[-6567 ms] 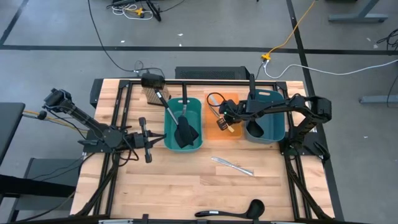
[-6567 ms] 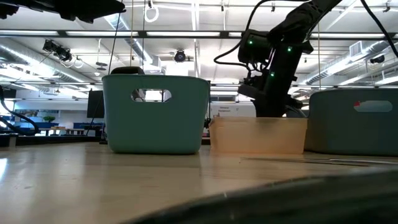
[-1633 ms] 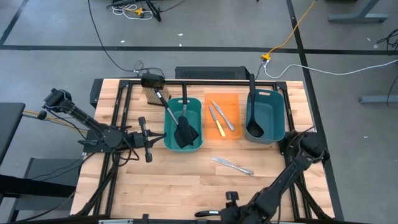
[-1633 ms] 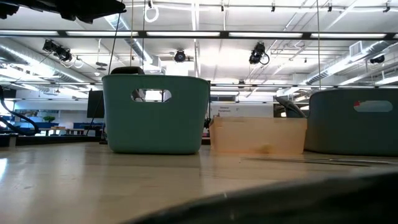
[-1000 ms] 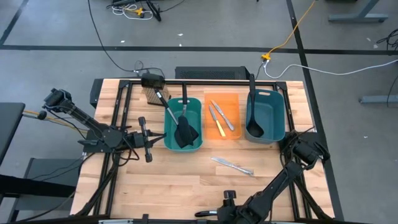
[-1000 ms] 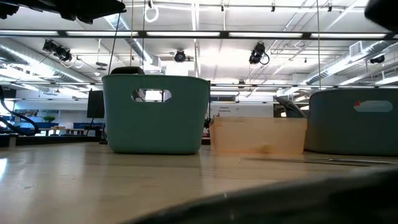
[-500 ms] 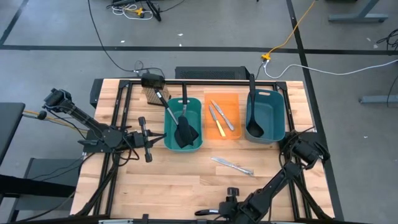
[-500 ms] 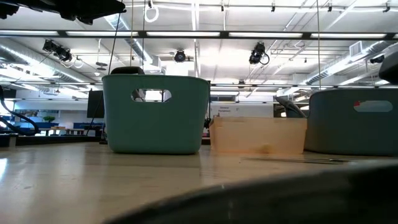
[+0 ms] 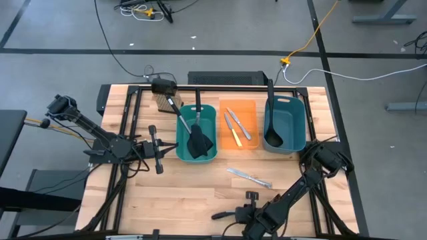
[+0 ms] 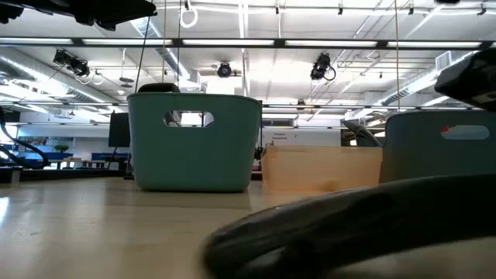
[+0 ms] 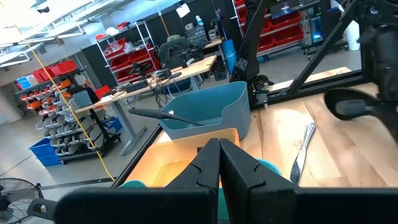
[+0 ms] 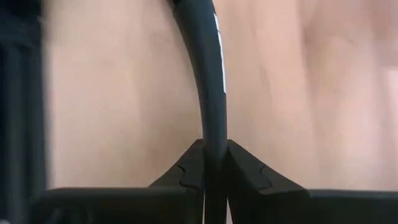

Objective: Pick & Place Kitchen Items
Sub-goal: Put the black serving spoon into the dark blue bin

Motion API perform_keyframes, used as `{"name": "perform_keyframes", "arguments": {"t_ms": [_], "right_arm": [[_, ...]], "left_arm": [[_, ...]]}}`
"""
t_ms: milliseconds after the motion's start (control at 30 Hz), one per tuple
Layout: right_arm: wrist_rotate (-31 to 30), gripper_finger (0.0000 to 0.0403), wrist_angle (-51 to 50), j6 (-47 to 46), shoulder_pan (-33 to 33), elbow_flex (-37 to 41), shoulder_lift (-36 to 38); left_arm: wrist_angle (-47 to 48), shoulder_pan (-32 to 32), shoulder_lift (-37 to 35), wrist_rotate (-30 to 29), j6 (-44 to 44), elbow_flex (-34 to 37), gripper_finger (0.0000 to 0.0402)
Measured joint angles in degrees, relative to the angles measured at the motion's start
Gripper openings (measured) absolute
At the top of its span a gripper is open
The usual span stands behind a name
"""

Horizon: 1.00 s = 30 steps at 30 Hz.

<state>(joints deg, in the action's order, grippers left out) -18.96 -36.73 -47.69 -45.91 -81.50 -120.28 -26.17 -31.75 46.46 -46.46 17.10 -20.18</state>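
Right hand (image 12: 211,163) clamps slim black ladle (image 12: 205,74) handle

— How is the light?
— Even and bright from overhead ceiling strips (image 10: 232,43); the wooden surface (image 9: 200,193) shows only soft, short shadows.
— And sharpness?
— The right wrist view is smeared; a dark blurred shape fills the low view's near edge.

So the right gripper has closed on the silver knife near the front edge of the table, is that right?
Not quite: the right gripper is shut on the black ladle, on its handle, near the table's front edge. The silver knife lies untouched on the wood. The right wrist and high views show it.
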Motion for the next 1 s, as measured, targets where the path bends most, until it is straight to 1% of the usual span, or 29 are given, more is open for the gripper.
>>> {"name": "perform_keyframes", "arguments": {"t_ms": [67, 267, 333, 400, 467, 567, 667, 767, 833, 900, 1000], "right_arm": [[-1.1, 0.0044, -2.6, 0.6, 0.1, 0.2, 1.9], [-12.4, 0.0044, -8.2, 4.5, 0.1, 0.3, 13.9], [-16.2, 0.0044, -6.2, 8.5, 0.5, 2.1, 19.4], [-19.5, 0.0044, -2.2, 12.6, 1.1, 6.2, 26.2], [-19.7, 0.0044, 4.8, 17.6, 2.0, 12.7, 33.6], [-17.3, 0.0044, 19.7, 25.0, 4.5, 24.6, 45.1], [-9.3, 0.0044, 38.0, 32.9, 7.3, 36.9, 54.8], [-6.5, 0.0044, 51.5, 37.7, 9.3, 47.9, 62.7], [-8.0, 0.0044, 57.9, 38.9, 10.0, 53.8, 67.6], [-10.4, 0.0044, 62.2, 39.7, 10.1, 59.3, 72.0], [-11.9, 0.0044, 67.8, 40.2, 9.9, 65.8, 77.8]], "left_arm": [[0.0, 0.0, 0.0, 0.0, 0.0, 0.0, 0.0013], [0.0, 0.0, 0.0, 0.0, 0.0, 0.0, 0.0013], [0.0, 0.0, 0.0, 0.0, 0.3, 0.0, 0.0013], [0.0, 0.0, 0.0, 0.0, 0.6, 0.0, 0.0013], [-0.1, 0.0, 0.0, 0.0, 0.7, 0.0, 0.0013], [-0.3, 0.0, 0.0, 0.0, 1.5, 0.0, 0.0013], [-0.3, 0.0, 0.0, 0.0, 1.5, 0.0, 0.0014], [-0.2, 0.0, 0.0, 0.0, 1.5, 0.0, 0.0013], [-0.2, 0.0, 0.0, 0.0, 1.5, 0.0, 0.0013], [-0.2, 0.0, 0.0, 0.1, 1.5, 0.0, 0.0013], [-0.2, 0.0, 0.0, 0.2, 1.6, 0.0, 0.0013]]}}
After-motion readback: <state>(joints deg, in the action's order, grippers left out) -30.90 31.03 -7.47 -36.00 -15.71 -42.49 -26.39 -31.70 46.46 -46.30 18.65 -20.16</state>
